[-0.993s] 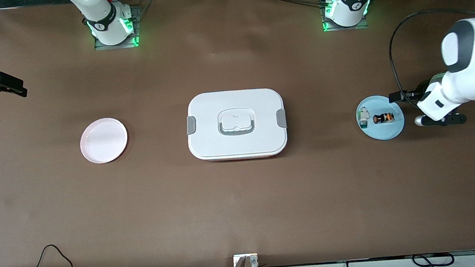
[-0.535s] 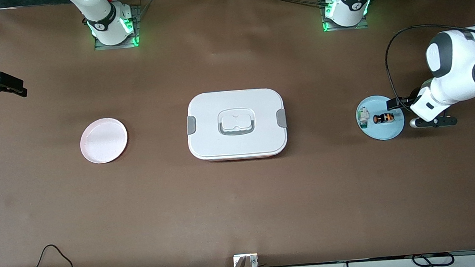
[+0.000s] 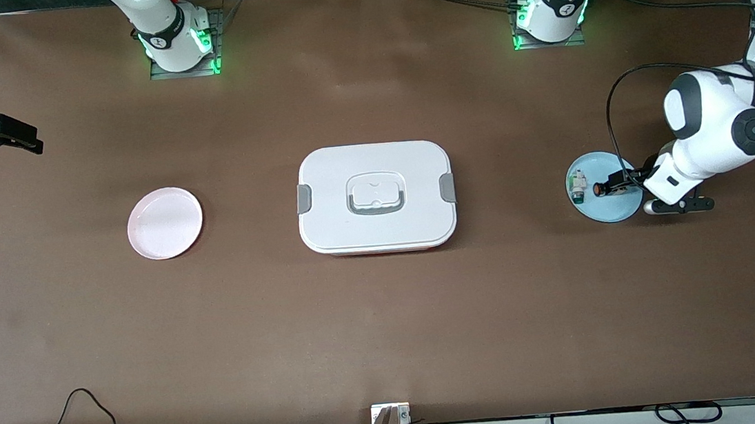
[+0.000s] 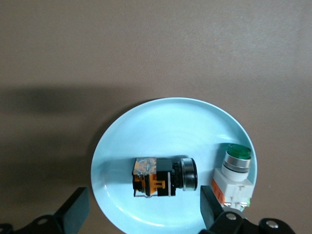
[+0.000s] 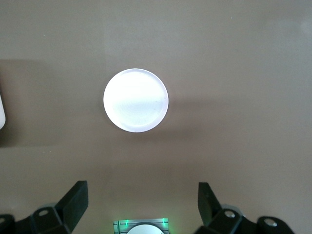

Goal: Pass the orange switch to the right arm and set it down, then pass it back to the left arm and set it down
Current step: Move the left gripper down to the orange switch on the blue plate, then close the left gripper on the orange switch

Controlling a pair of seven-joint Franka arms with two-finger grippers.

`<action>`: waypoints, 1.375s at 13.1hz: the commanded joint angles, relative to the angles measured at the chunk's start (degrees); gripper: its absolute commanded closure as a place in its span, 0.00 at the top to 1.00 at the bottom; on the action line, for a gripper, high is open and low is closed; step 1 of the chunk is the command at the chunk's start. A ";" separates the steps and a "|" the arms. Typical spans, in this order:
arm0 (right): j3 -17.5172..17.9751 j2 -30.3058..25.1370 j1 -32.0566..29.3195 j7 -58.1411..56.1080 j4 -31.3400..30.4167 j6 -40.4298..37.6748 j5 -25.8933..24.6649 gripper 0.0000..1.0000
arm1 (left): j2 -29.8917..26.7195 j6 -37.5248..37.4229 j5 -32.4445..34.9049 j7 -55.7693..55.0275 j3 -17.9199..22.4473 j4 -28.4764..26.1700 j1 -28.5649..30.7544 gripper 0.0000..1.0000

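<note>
The orange switch [image 3: 606, 188] [image 4: 163, 176] lies on its side on a light blue plate [image 3: 609, 209] [image 4: 165, 122] toward the left arm's end of the table. My left gripper [image 3: 618, 182] [image 4: 141, 214] hovers over this plate, open, its fingers wide on either side of the switch and not touching it. The white box [image 3: 376, 197] with grey clips stands shut in the middle of the table. My right gripper [image 3: 20, 135] [image 5: 141, 209] waits high over the right arm's end of the table, open and empty.
A small white part with a green cap [image 3: 578, 186] [image 4: 234, 178] sits on the blue plate beside the switch. An empty pink plate [image 3: 165, 223] [image 5: 135, 100] lies between the box and the right arm's end. Cables run along the table edge nearest the front camera.
The left arm has swung toward the blue plate, lowering its gripper from high above the plate's edge to just over the switch. The right arm has not moved.
</note>
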 commanded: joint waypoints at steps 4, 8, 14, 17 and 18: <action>-0.04 -0.50 0.03 0.23 0.07 -0.37 0.12 1.00 | 2.00 0.74 -0.07 0.96 -0.63 -0.01 0.66 1.00; -0.12 -0.32 0.03 0.23 0.07 -0.37 0.12 1.00 | 2.26 2.93 -0.34 -0.10 -1.33 -1.32 0.31 1.00; -0.12 -0.15 0.03 0.14 0.07 -0.45 0.12 1.00 | 2.70 6.72 -1.48 -0.10 -1.51 -4.49 0.31 1.00; -0.12 -0.15 0.03 0.23 0.07 -0.54 0.12 1.00 | 3.06 6.81 -1.57 -0.18 -1.51 -4.93 0.31 1.00; -0.12 -0.15 0.03 0.23 0.07 -0.54 0.12 1.00 | 3.06 6.81 -1.57 -0.19 -1.51 -4.84 0.31 1.00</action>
